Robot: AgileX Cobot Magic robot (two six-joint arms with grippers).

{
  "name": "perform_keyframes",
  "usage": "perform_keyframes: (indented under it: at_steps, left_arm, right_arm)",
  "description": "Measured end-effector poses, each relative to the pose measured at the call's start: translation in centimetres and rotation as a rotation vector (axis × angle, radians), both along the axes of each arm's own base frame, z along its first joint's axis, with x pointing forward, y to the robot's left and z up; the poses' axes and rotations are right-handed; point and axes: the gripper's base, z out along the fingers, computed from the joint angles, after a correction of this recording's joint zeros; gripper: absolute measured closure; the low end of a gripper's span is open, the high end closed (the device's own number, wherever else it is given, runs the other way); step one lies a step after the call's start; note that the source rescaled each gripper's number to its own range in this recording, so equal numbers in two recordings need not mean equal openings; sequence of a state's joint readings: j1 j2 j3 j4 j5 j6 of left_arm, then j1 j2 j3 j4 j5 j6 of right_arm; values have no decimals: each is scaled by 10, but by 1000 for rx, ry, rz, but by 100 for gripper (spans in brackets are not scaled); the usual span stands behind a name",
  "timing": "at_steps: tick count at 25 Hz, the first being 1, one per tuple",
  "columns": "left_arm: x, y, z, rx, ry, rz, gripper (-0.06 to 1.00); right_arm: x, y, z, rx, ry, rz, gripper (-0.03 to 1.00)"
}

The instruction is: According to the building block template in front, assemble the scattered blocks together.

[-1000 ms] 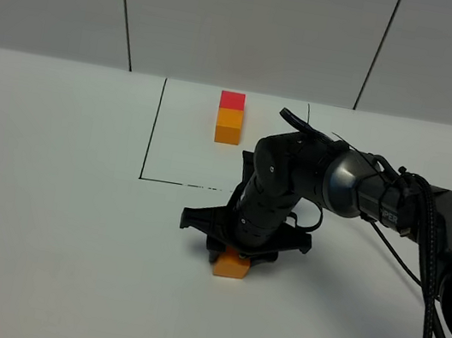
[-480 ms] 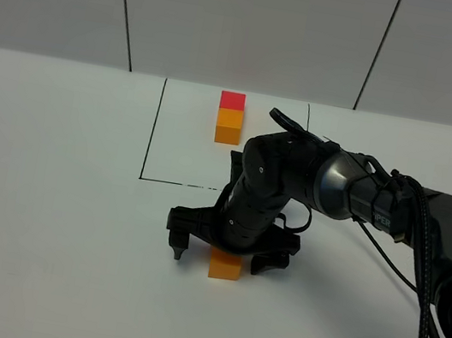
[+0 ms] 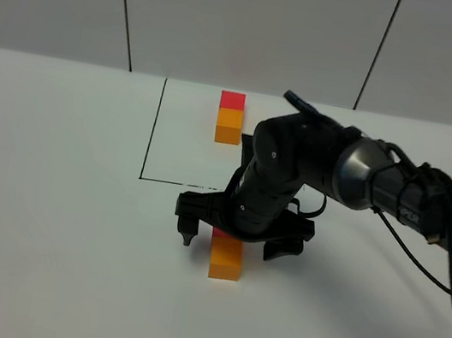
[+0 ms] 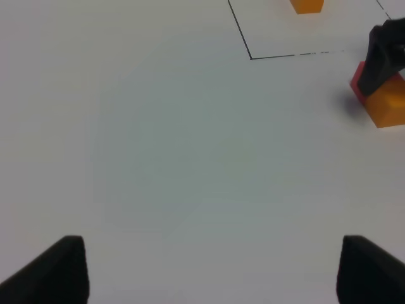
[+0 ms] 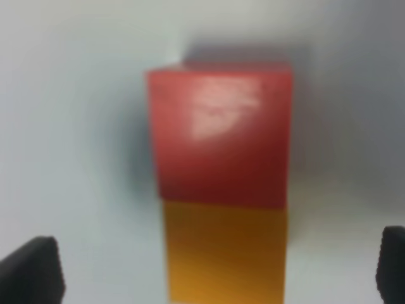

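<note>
Red cube point(image 3: 220, 232) and orange cube point(image 3: 226, 259) joined on surface point(image 3: 57, 193); right end effector point(image 3: 235, 242) spread; straight lift advised, pair left undisturbed.

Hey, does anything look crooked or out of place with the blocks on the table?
Nothing stands out. The red block and orange block sit flush in a straight line, matching the template. The right hand hangs open above them.

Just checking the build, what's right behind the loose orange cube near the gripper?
A red cube sits flush against the orange cube. From the high camera the open right gripper covers most of the red one.
</note>
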State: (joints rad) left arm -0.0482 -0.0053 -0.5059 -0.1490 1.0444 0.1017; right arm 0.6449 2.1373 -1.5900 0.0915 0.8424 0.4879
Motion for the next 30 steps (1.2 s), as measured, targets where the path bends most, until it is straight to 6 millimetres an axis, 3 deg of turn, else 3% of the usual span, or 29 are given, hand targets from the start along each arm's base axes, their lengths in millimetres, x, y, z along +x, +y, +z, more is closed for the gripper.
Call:
perform_keyframes:
  at_steps: [5, 8, 12, 15, 18, 21, 24, 30]
  left_arm:
    - [0, 0, 0, 0, 0, 0, 25]
    - [0, 0, 0, 0, 0, 0, 25]
    - [0, 0, 0, 0, 0, 0, 25]
    - [0, 0, 0, 0, 0, 0, 25]
    - [0, 0, 0, 0, 0, 0, 25]
    - [0, 0, 0, 0, 0, 0, 25]
    - [0, 0, 0, 0, 0, 0, 25]
    - [0, 0, 0, 0, 0, 0, 25]
  right_arm:
    - [-3, -8, 51, 62, -104, 22, -3]
    - [5, -31, 81, 94, -167, -11, -3]
    - [29, -93, 113, 89, -260, -120, -3]
    - [43, -154, 130, 63, -310, -227, -3]
    - [44, -214, 143, 2, -312, -315, -3]
    - [32, -262, 153, -90, -286, -359, -3]
    - [8, -289, 163, -153, -292, -389, -3]
    - [-75, -293, 180, -169, -387, -405, -3]
